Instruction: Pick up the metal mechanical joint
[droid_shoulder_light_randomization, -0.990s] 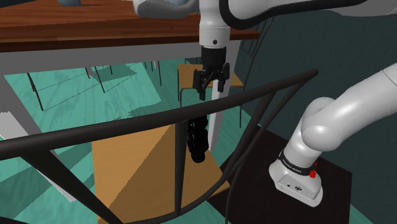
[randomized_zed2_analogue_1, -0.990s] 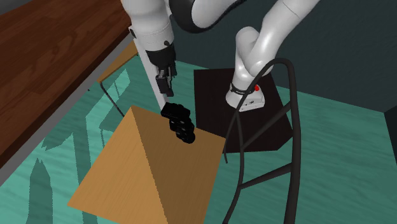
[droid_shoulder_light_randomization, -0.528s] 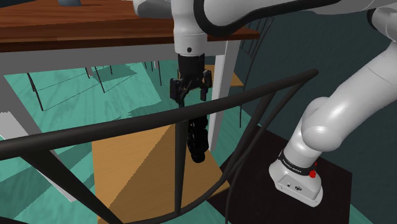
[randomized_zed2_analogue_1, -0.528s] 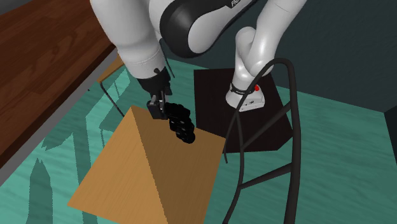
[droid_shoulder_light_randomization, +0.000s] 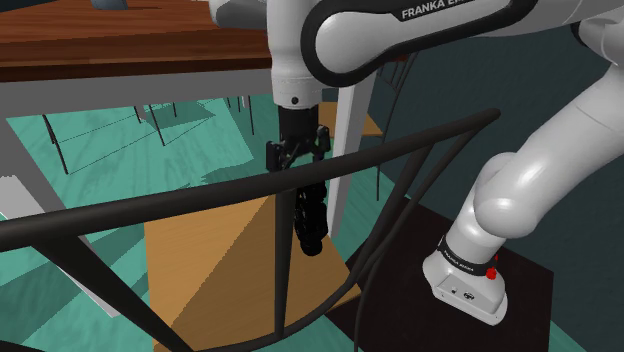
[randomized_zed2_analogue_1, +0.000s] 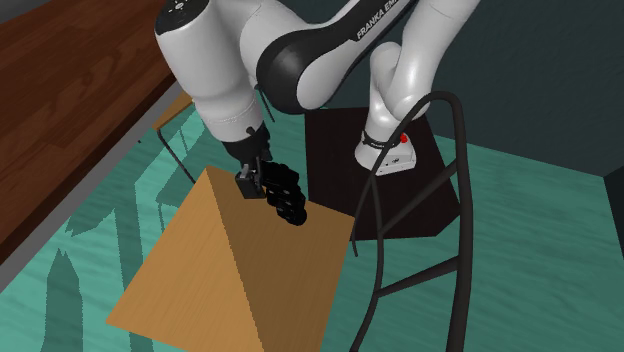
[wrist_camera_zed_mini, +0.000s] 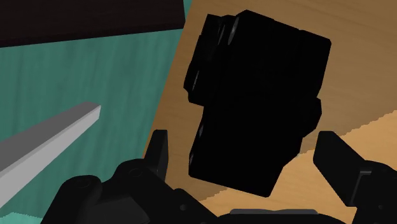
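A black, blocky mechanical joint (droid_shoulder_light_randomization: 310, 220) (randomized_zed2_analogue_1: 283, 192) (wrist_camera_zed_mini: 254, 102), made of stubby segments in a row, lies on a light tan wooden chair seat (droid_shoulder_light_randomization: 220, 260) (randomized_zed2_analogue_1: 230, 270) (wrist_camera_zed_mini: 356, 83). It sits a little below the middle of the shoulder view and just left of centre in the second exterior view, near the seat's upper corner. The white arm (droid_shoulder_light_randomization: 540, 190) (randomized_zed2_analogue_1: 300, 50) arches over from the frame's right and points its all-black jaws straight down at the joint's upper end. In the wrist view the jaws stand spread apart, one on each side of the joint, with a strip of seat showing between each and the black body, so nothing is grasped. Grey capitals on the arm's dark joint read "FRANKA E" along the top of the shoulder view, the rest cut off, and "FRANKA EM" in the second exterior view. A small label on the arm's base beside a red button (droid_shoulder_light_randomization: 494, 265) (randomized_zed2_analogue_1: 403, 138) is too small to read. The base stands on a black box stand (droid_shoulder_light_randomization: 530, 300) (randomized_zed2_analogue_1: 340, 140) on a teal floor (droid_shoulder_light_randomization: 120, 140) (randomized_zed2_analogue_1: 520, 230). A black curved tubular chair rail (droid_shoulder_light_randomization: 200, 195) (randomized_zed2_analogue_1: 455, 200) sweeps across the shoulder view, and a dark brown wooden table (droid_shoulder_light_randomization: 100, 45) (randomized_zed2_analogue_1: 70, 90) fills the upper left.
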